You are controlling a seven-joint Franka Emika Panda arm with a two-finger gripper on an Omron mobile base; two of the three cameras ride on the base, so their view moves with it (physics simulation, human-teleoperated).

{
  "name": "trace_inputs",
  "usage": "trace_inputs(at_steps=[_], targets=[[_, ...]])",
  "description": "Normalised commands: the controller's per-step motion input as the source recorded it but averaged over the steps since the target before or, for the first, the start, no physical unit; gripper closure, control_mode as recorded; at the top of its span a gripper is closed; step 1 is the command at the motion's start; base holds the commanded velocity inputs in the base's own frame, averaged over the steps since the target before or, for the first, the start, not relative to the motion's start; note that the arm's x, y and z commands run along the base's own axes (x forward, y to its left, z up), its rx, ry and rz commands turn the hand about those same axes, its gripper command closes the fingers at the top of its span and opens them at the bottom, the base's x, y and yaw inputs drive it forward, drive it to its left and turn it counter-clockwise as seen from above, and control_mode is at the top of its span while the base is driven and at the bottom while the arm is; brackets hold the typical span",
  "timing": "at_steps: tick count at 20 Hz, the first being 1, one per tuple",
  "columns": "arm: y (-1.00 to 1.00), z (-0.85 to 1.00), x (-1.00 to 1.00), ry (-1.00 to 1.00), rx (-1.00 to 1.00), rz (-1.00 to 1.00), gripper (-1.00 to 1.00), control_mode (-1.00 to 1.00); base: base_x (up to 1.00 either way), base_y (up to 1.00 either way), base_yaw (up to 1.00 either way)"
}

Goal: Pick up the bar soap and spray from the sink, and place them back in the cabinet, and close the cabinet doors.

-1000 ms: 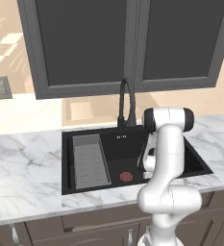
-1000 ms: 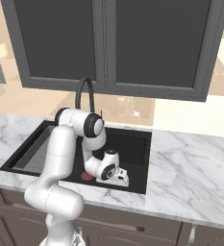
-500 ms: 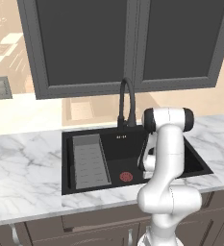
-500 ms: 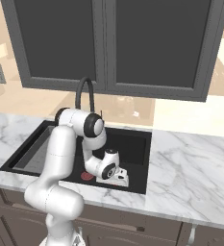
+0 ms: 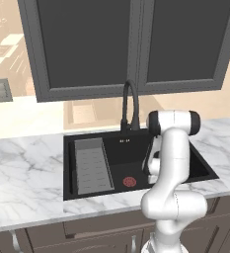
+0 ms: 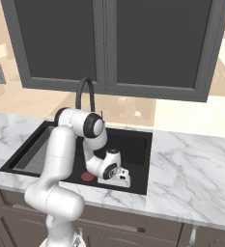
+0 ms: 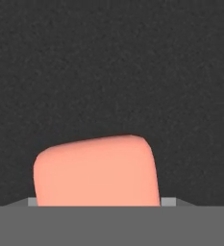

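Observation:
The bar soap is a salmon-pink block lying on the black floor of the sink. It spans the whole gap between my two fingertips in the hand view. My gripper is shut on it, with a grey tip touching each side. From the right base view, the gripper is down inside the sink near its front right corner, with the arm bent over the basin. The spray is out of view, but the cabinet with its doors is in view.
A round dark-red drain disc lies just left of the hand. A grey ribbed tray fills the sink's left part. The black gooseneck faucet stands behind the basin. Grey-framed doors with dark panes hang overhead. Marble counter surrounds the sink.

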Motion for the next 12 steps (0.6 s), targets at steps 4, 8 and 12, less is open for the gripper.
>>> trace_inputs(at_steps=[4, 8, 12], targets=[[-0.05, 0.12, 0.0, 0.0, 0.0, 0.0, 1.0, -1.0, 0.0, 0.0, 0.0], [0.0, 0.12, 0.0, 0.0, 0.0, 0.0, 1.0, -1.0, 0.0, 0.0, 0.0], [0.0, 0.06, 0.0, 0.0, 0.0, 0.0, 1.0, -1.0, 0.0, 0.0, 0.0]])
